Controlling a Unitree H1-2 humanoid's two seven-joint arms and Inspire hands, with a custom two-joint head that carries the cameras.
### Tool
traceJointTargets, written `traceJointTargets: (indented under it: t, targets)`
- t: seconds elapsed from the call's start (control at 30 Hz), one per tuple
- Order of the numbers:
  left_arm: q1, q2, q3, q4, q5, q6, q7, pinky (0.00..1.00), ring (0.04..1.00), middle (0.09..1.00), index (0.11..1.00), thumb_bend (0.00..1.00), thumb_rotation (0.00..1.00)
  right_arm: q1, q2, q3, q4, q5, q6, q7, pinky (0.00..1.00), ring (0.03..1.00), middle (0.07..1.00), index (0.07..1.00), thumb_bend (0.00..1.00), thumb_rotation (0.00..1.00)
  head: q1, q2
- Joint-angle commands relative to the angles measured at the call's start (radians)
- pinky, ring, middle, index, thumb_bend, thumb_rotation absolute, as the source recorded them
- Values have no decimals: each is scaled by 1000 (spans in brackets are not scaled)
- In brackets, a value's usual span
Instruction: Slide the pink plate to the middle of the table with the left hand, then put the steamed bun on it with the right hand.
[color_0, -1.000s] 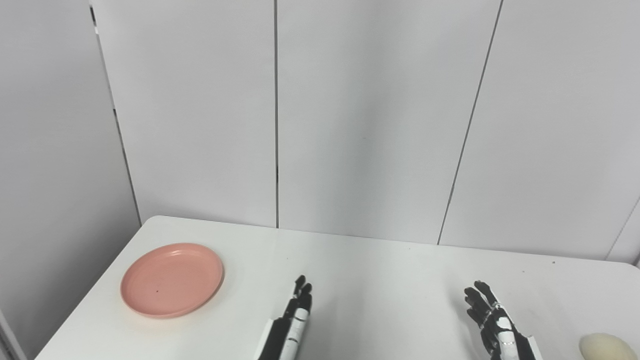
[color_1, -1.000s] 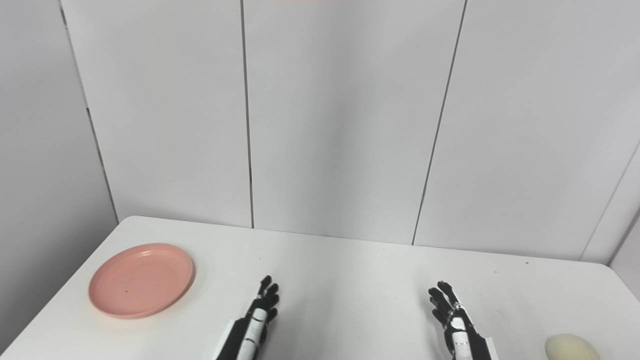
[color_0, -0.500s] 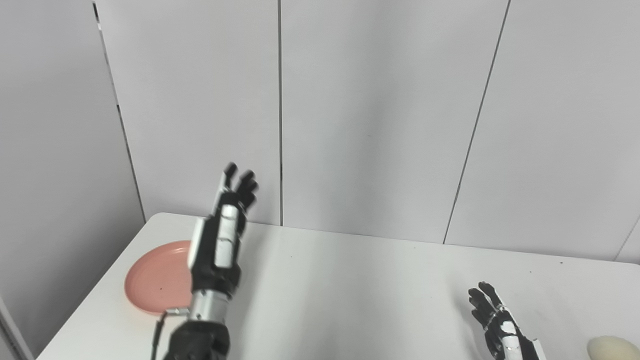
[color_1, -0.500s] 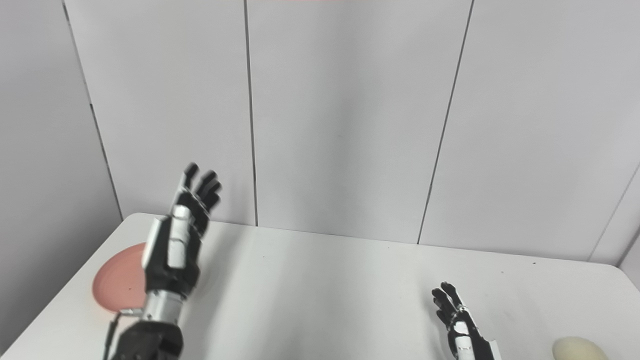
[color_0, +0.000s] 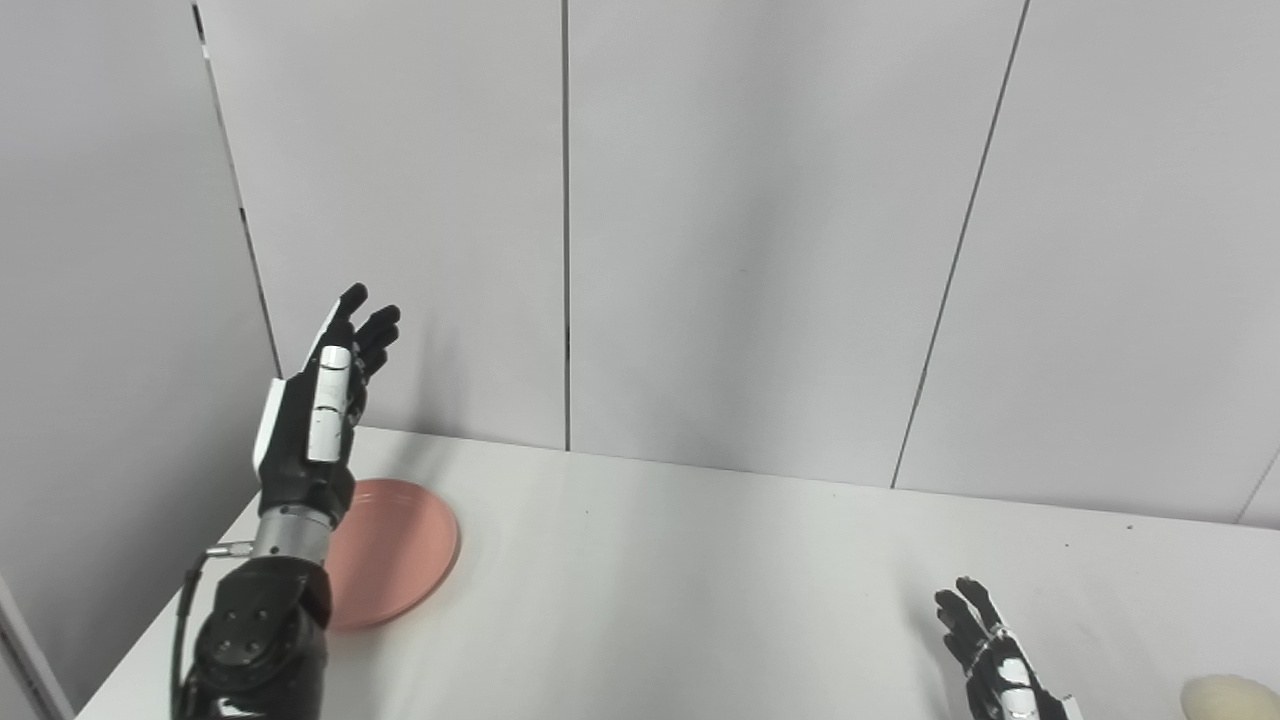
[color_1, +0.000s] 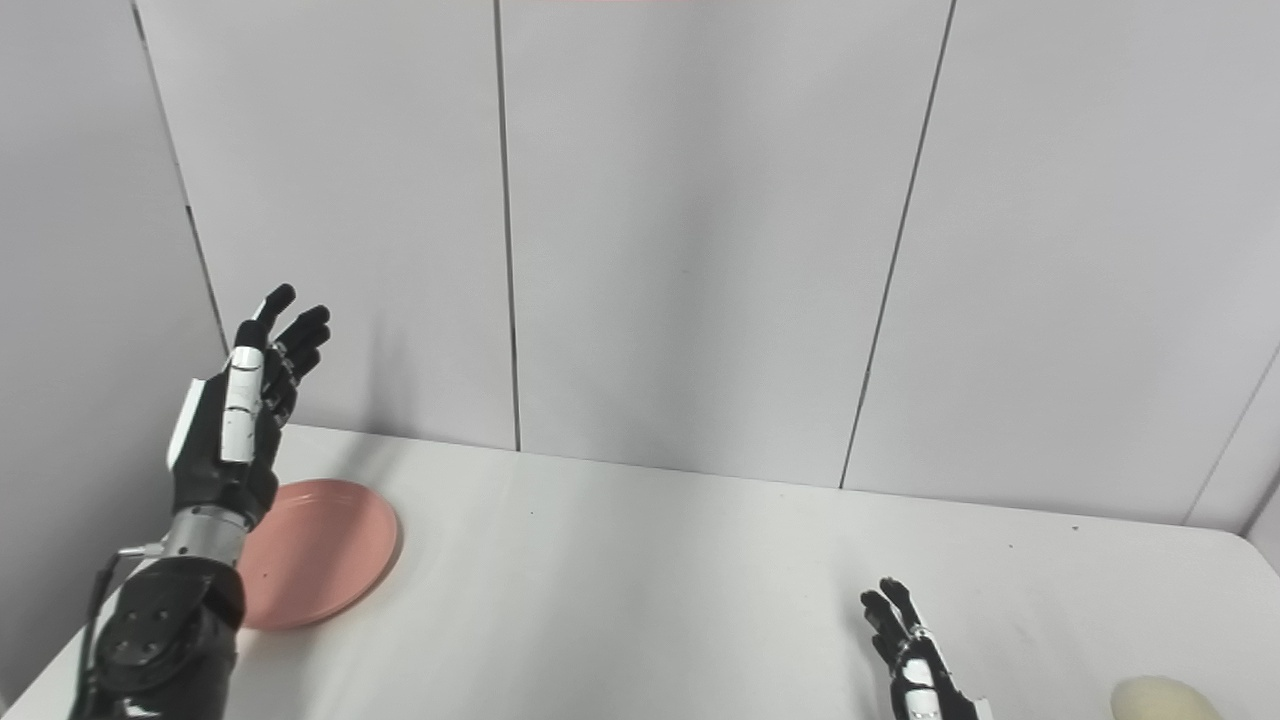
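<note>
The pink plate lies near the table's far left corner, its left part hidden behind my left forearm. My left hand is raised high above the plate's left side, open, fingers pointing up and holding nothing. The pale steamed bun rests at the bottom right edge of the picture. My right hand sits low over the table to the left of the bun, open and apart from it. The same plate, left hand and bun show in the right eye view.
The white table runs up to grey wall panels close behind it. Its left edge falls away just beyond the plate.
My left arm rose from the table's middle and swung left, now standing over the plate's left side. The right hand stayed low. The camera drifted slightly.
</note>
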Motion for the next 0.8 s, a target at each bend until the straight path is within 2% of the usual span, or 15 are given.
traceJointTargets:
  t: [0.0, 0.07, 0.23, 0.43, 0.53, 0.67, 0.77]
  targets:
    - [-55, 47, 18, 5, -29, 8, -24, 937, 887, 853, 862, 790, 966, 68, 23, 10, 33, -1, 22, -7, 960, 926, 894, 921, 673, 1000, 0, 0]
    - [-56, 64, 23, 20, -39, 11, -34, 934, 885, 851, 857, 788, 964, 70, 23, 10, 29, -1, 25, -9, 959, 925, 892, 920, 677, 1000, 1, 2]
    - [-66, 160, 55, 110, -90, 0, -109, 909, 850, 827, 857, 785, 967, 70, 22, 12, 30, 4, 25, -6, 970, 931, 895, 926, 674, 1000, 0, -1]
    - [-81, 228, 84, 283, -131, -97, -188, 866, 823, 808, 840, 800, 954, 72, 24, 12, 18, 2, 41, -10, 967, 932, 894, 927, 674, 1000, -1, 0]
    - [-85, 242, 84, 364, -130, -159, -212, 820, 803, 797, 829, 785, 948, 73, 23, 12, 20, 0, 37, -9, 965, 930, 892, 927, 676, 1000, -3, 3]
    - [-94, 241, 97, 489, -150, -253, -233, 806, 802, 809, 803, 764, 935, 75, 19, 10, 20, -1, 39, -8, 969, 933, 895, 932, 686, 1000, -3, 5]
    - [-106, 237, 101, 565, -160, -301, -239, 809, 799, 796, 816, 763, 935, 76, 19, 9, 17, 3, 44, -8, 969, 931, 889, 934, 676, 1000, -3, 7]
